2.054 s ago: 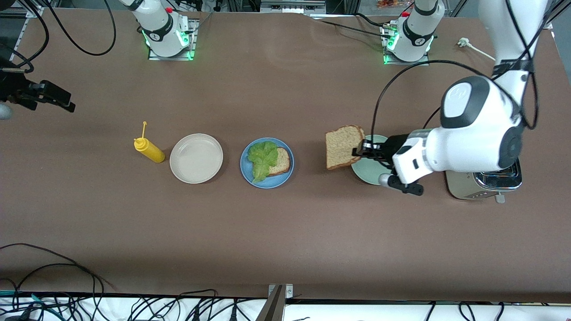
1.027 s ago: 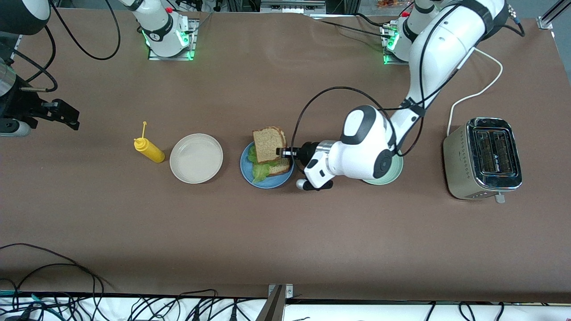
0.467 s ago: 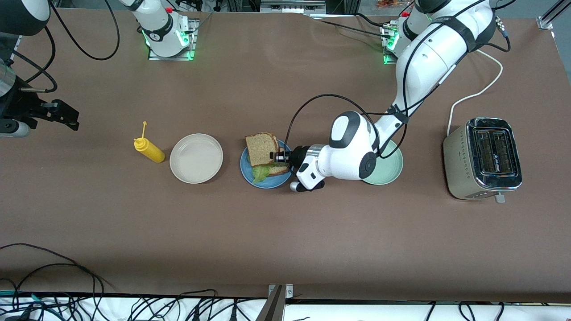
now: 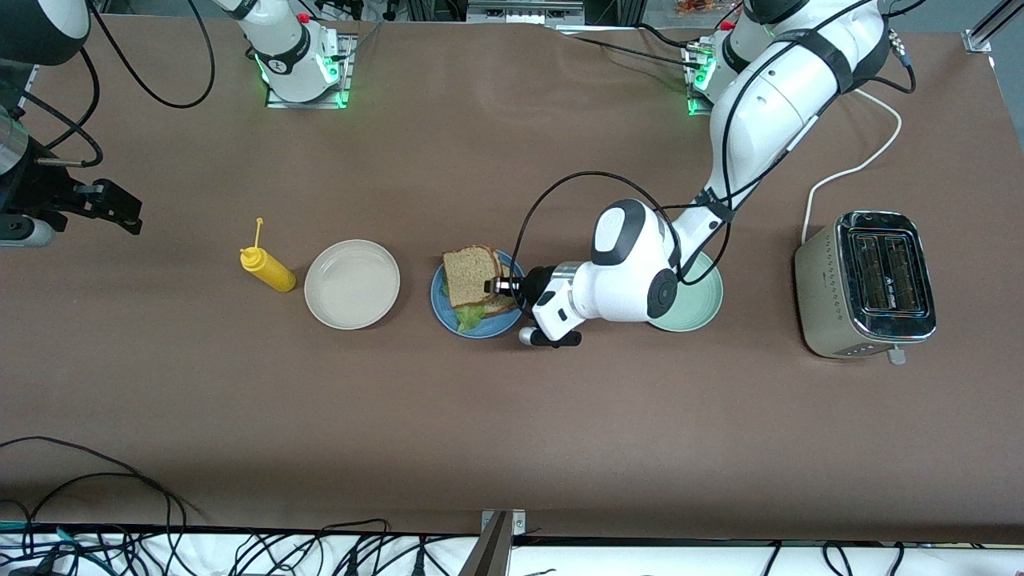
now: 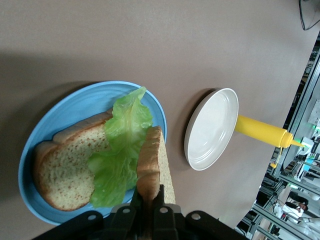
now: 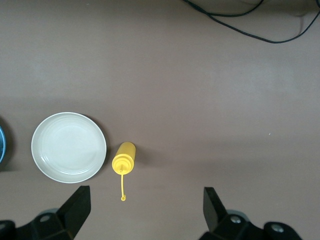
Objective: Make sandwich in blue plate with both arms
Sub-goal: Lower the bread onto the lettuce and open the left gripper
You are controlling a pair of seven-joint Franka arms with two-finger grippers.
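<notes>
Now top toast slice [image 4: 469, 274] lower over blue plate [image 4: 445, 308], left gripper [image 4: 494, 286] clamped.

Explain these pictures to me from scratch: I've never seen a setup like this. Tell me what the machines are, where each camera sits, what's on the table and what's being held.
Two white robot arms stand at a brown table, each ending in a two-finger hand. The wide picture looks down from a high camera facing them; the other two come from cameras on the arms' wrists.

On the table, running from the right arm's end to the left arm's: a yellow bottle, a white plate, a blue plate, a green plate and a toaster.

The blue plate holds a toast slice with lettuce on it. The left hand grips a second slice by its edge, above the lettuce. The right hand waits, open, up over its end of the table.
</notes>
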